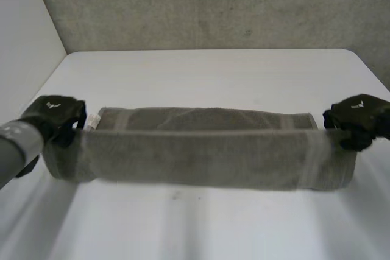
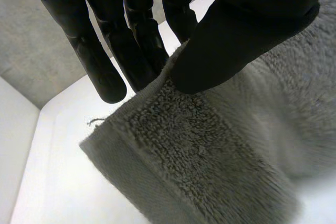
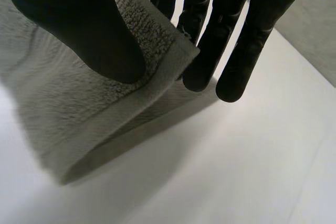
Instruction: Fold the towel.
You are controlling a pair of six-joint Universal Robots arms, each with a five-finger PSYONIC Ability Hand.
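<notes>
The left robot hand (image 1: 56, 115) is pinching the left end of the towel (image 1: 201, 153) between thumb and fingers, and the towel is stretching as a long doubled band across the surface (image 1: 213, 71). The right robot hand (image 1: 359, 119) is clamping the right end likewise. It's looking like a lengthwise fold mid-carry, so next both hands should be laying the lifted edge down flat, corners matching.

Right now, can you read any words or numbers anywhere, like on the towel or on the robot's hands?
No word or number can be read.
Small white tag on the towel, beside the left hand: too small to read.
Small white mark on the back of the left hand, and one on the right hand: too small to make out.
</notes>
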